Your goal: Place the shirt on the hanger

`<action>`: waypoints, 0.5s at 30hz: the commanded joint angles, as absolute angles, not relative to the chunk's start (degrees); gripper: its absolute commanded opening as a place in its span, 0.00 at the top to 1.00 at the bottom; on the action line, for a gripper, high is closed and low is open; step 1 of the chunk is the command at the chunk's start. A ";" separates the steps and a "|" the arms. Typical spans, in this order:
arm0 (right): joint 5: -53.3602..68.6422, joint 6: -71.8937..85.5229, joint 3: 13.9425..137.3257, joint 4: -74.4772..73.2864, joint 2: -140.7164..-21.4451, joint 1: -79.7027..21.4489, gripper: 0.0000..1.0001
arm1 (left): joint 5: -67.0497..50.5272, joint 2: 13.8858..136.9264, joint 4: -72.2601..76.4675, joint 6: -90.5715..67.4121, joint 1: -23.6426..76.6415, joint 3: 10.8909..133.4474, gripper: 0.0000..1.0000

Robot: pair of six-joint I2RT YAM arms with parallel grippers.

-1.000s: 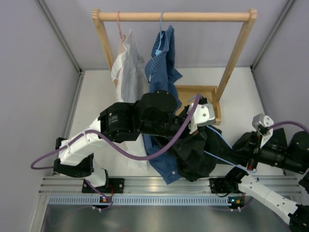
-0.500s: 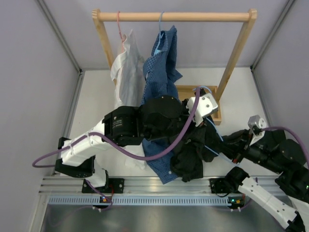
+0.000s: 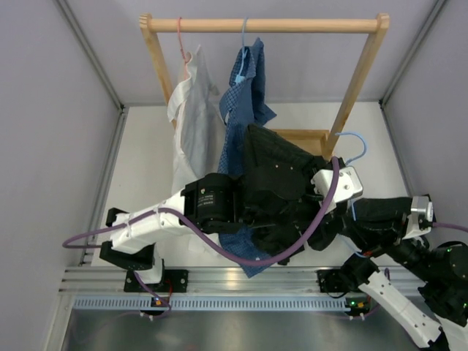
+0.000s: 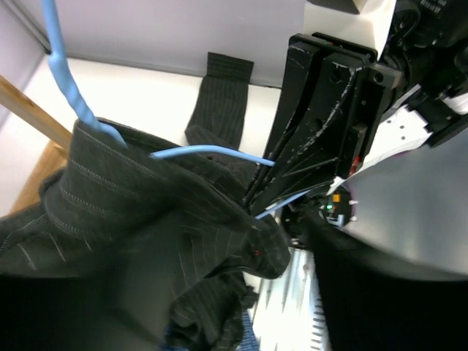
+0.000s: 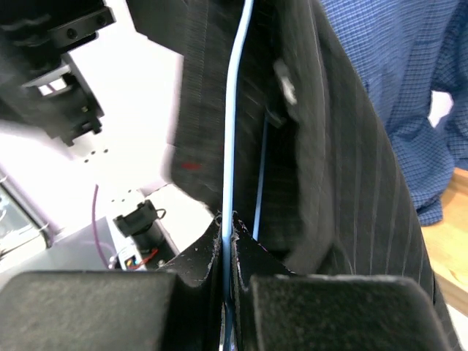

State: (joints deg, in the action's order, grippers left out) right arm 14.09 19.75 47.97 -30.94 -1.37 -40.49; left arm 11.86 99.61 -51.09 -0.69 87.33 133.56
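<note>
right hand is pinched shut on the light-blue hanger wire inside the black shirt bunched over the worktop, the left hand is wide open, so I'd hold that pinch steady and ease the shoulder over.

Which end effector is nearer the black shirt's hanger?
Right. The right end effector is shut on the hanger wire; the left end effector sits beside it at the shirt, no wire contact visible.

- Bare white tabletop at the left of the top view lies open.
- Centre blocked: black pinstriped shirt, blue checked shirt and white shirt crowd under the wooden rail.
- The hook of the light-blue wire hanger juts into the right-hand gap.
</note>
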 commanded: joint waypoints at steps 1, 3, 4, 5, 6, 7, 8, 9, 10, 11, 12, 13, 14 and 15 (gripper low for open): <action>10.73 20.39 47.38 -21.63 1.83 -40.96 1.00 | 12.57 97.30 -47.99 1.75 87.54 135.53 0.05; 9.15 21.26 46.50 -20.48 3.94 -40.96 1.00 | 14.31 95.46 -47.81 4.11 87.54 134.83 0.02; 9.05 21.44 46.06 -19.78 4.48 -40.96 1.00 | 16.33 94.84 -47.55 5.09 87.54 134.22 0.02; 9.05 21.71 45.97 -19.78 5.00 -40.96 1.00 | 21.83 93.44 -45.90 7.27 87.54 132.56 0.02; 9.49 21.71 45.97 -19.86 5.10 -40.96 1.00 | 23.97 92.56 -44.49 8.95 87.54 131.06 0.02; 9.84 21.88 46.23 -20.21 5.01 -41.04 1.00 | 25.65 91.59 -42.73 11.05 87.37 129.30 0.02; 10.02 22.06 46.40 -21.08 4.92 -40.96 1.00 | 27.06 90.02 -38.80 12.90 87.28 125.89 0.02; 10.28 22.23 46.58 -21.62 4.75 -41.04 1.00 | 26.37 89.39 -37.37 16.40 86.84 124.64 0.02; 10.46 22.24 47.10 -22.32 4.66 -40.96 1.00 | 24.98 88.86 -36.48 17.74 85.18 123.93 0.02; 10.81 22.15 47.28 -23.11 4.48 -40.96 1.00 | 22.61 88.86 -36.04 18.54 83.69 123.93 0.02; 11.59 22.15 47.46 -23.38 4.48 -40.96 1.00 | 15.28 88.94 -35.77 19.15 81.58 124.27 0.02; 11.95 22.24 47.81 -23.64 4.48 -40.96 1.00 | 10.51 89.03 -35.77 18.81 76.34 124.71 0.03; 12.21 22.24 47.90 -23.82 4.57 -41.04 1.00 | 5.24 89.29 -35.68 18.29 73.24 125.15 0.06; 13.17 22.24 48.16 -24.51 4.48 -40.96 1.00 | -7.43 89.56 -35.77 15.84 69.56 126.55 0.07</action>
